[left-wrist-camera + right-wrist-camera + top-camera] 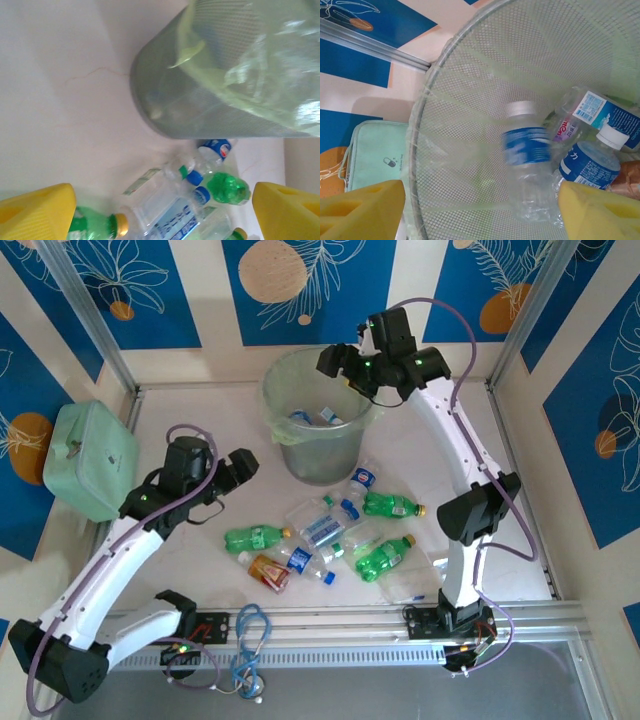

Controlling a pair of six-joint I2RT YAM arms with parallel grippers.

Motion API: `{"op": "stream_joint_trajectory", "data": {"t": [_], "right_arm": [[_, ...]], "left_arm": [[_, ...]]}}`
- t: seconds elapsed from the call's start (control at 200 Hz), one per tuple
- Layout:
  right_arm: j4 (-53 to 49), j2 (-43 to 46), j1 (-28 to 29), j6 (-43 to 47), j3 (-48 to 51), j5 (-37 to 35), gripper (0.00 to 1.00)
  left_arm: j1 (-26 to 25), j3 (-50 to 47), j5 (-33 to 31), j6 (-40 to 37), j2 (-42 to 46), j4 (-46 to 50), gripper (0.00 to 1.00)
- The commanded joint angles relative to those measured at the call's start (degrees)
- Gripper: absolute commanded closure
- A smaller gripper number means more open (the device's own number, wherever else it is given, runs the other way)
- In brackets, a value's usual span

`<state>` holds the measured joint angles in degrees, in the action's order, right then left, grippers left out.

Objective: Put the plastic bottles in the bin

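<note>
Overhead, the right gripper (372, 380) hangs above the round grey-green mesh bin with a pale green liner (275, 390), its yellow pads (360, 210) spread and empty. Below them, a clear plastic bottle with a blue label (525, 150) shows blurred inside the bin. The left gripper (225, 490) is released too, near the clear, green and amber bottles (320, 530) lying on the white table (190, 560) before the bin.

Blue wall panels (140, 280) with white leaves and orange discs enclose a pale tabletop (220, 410), evenly lit.
</note>
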<state>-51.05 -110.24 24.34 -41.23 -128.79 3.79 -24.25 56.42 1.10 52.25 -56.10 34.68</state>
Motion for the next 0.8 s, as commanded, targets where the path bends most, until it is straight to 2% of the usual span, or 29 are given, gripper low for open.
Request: {"op": "stream_joint_trajectory", "data": {"t": [0.0,0.15,0.39,0.61,0.795], "right_arm": [[-0.7,6.0,1.7,2.0,1.4,-1.6,0.19],[1.8,11.7,3.8,2.9,8.2,-2.9,0.19],[5.4,20.1,5.1,2.6,20.7,-5.2,0.18],[7.1,25.3,5.1,1.1,32.8,-6.0,0.18],[8.5,28.2,5.0,-0.2,38.8,-6.1,0.18]], "left_arm": [[2.0,-2.2,-0.9,4.9,1.8,7.6,0.11],[4.3,-4.9,0.3,10.8,2.6,13.6,0.11],[4.6,-11.3,5.3,19.1,1.5,15.5,0.14],[3.0,-13.7,5.8,23.0,1.4,15.8,0.11],[1.4,-14.9,5.1,26.2,-0.3,15.1,0.1]]}}
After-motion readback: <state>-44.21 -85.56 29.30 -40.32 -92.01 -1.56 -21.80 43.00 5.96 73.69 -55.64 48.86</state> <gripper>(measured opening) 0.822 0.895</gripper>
